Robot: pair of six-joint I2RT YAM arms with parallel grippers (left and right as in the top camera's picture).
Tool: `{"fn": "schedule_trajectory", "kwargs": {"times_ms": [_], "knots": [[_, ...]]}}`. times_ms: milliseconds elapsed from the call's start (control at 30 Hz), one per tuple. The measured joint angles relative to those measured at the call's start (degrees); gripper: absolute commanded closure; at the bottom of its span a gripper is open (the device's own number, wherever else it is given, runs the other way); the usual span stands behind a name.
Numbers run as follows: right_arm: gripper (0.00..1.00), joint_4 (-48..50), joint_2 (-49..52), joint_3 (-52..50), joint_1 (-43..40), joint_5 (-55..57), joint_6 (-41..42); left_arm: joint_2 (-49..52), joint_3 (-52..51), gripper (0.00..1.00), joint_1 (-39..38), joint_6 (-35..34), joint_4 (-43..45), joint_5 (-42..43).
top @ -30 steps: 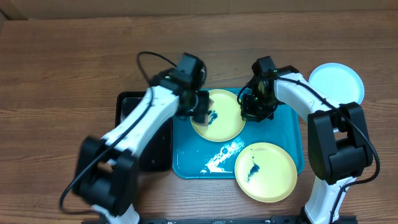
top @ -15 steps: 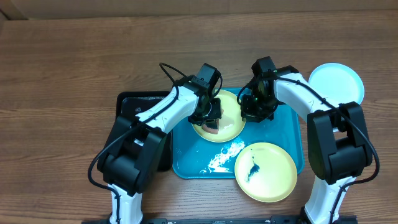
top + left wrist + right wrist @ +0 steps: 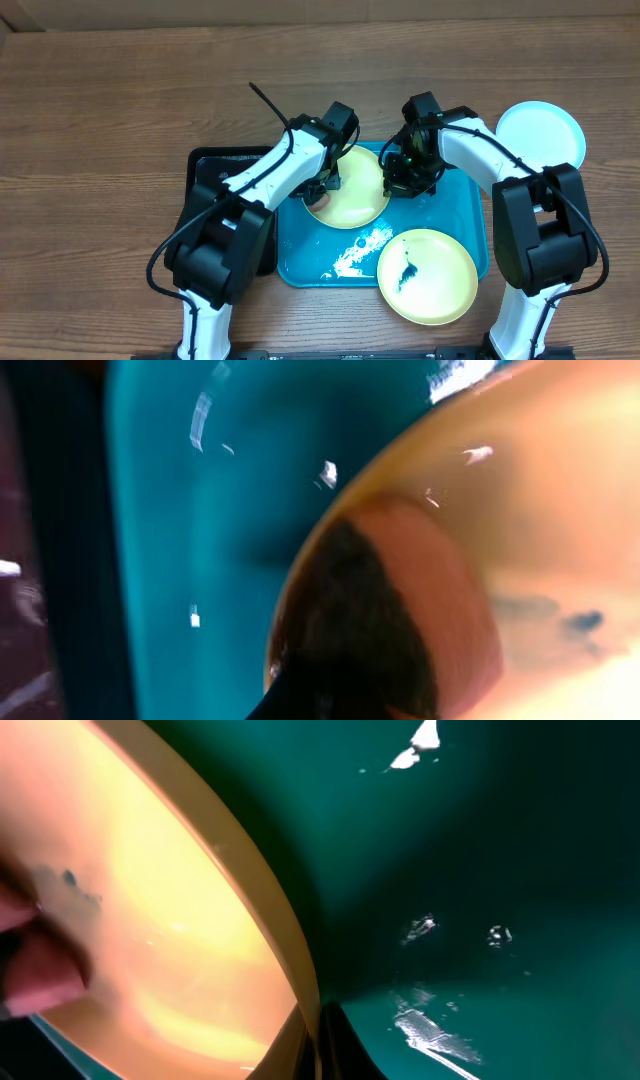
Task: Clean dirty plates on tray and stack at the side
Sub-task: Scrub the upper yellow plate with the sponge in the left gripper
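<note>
Left pincer (image 3: 324,186) shifted left, two yellow plates (image 3: 440,285), one blue plate (image 3: 540,135), one tray (image 3: 300,245)

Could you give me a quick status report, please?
Left gripper shut on pinkish pad, pressed on upper yellow plate. Right gripper shut on that plate's rim. Smeared lower yellow plate waiting; nothing blocking.

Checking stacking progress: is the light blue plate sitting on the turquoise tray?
No, the round light blue plastic plate lies on the wooden table, outside the large turquoise plastic tray.
</note>
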Motion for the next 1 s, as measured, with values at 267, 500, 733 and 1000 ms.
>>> {"fn": "schedule_trajectory", "kwargs": {"times_ms": [267,500,733,1000], "knots": [[0.96,-0.6,0.0,0.0,-0.3,1.1,0.2,0.7,1.8,0.96,0.0,3.0,5.2,5.0],[0.96,-1.2,0.0,0.0,-0.9,1.9,0.2,0.7,1.9,0.96,-0.4,5.0,7.8,16.3],[0.96,-1.4,0.0,0.0,-0.9,2.0,0.2,1.2,1.9,0.96,-1.4,5.2,10.6,25.6],[0.96,-2.6,0.0,0.0,-0.9,1.9,0.2,1.9,1.9,0.96,-1.5,3.1,15.8,28.9]]}}
